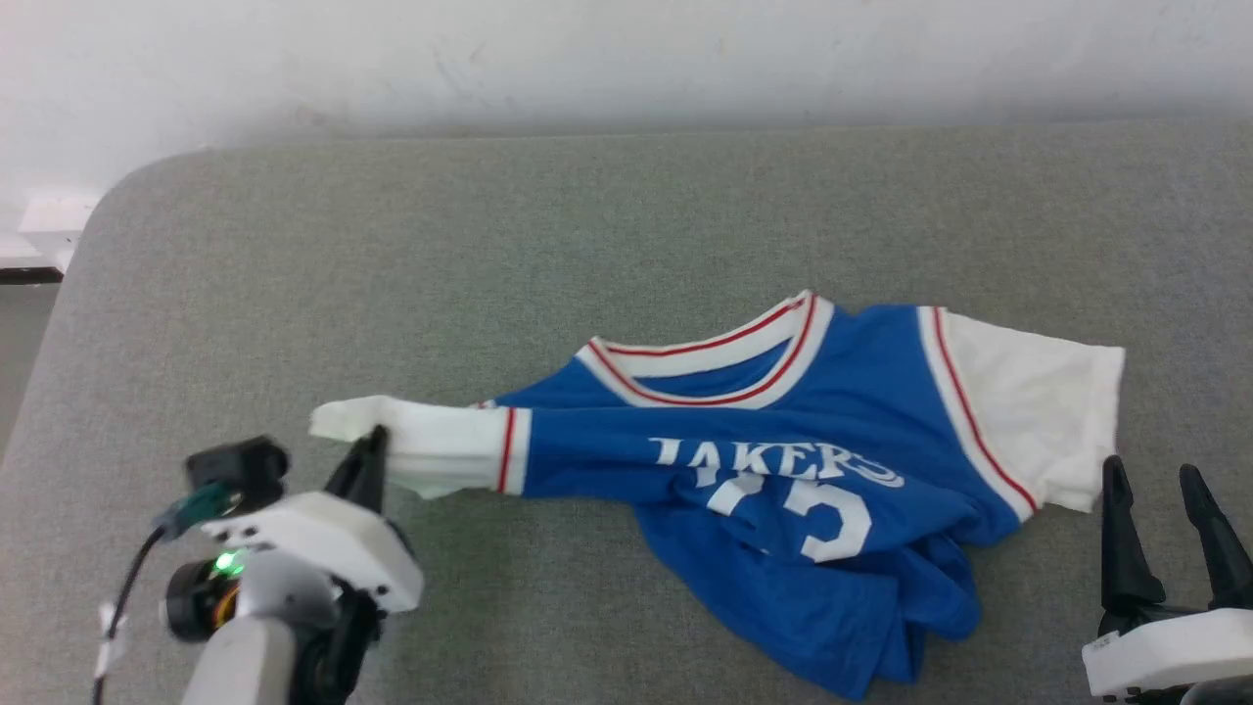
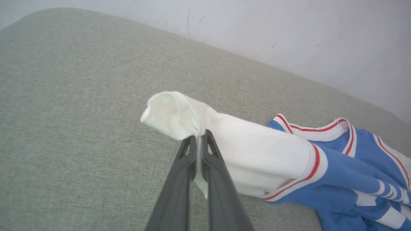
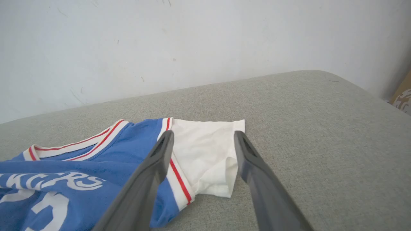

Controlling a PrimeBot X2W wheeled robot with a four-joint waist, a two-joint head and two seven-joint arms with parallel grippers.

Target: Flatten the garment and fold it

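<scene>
The garment [image 1: 783,431] is a royal-blue jersey with white sleeves and red-and-white trim, lying crumpled on the grey cushion, its lower part bunched toward the front. My left gripper [image 1: 372,446] is shut on the end of the garment's left white sleeve [image 2: 250,157], which is lifted and stretched leftward; in the left wrist view the left gripper [image 2: 199,138] pinches a fold of white cloth. My right gripper [image 1: 1155,480] stands open at the lower right, just in front of the right white sleeve [image 3: 205,150], with nothing between its fingers.
The grey upholstered cushion [image 1: 489,245] spreads wide around the garment, with a rounded corner at the back left. A pale wall [image 1: 626,59] runs behind it. At the far right of the right wrist view a brown printed box [image 3: 403,98] stands beyond the cushion's edge.
</scene>
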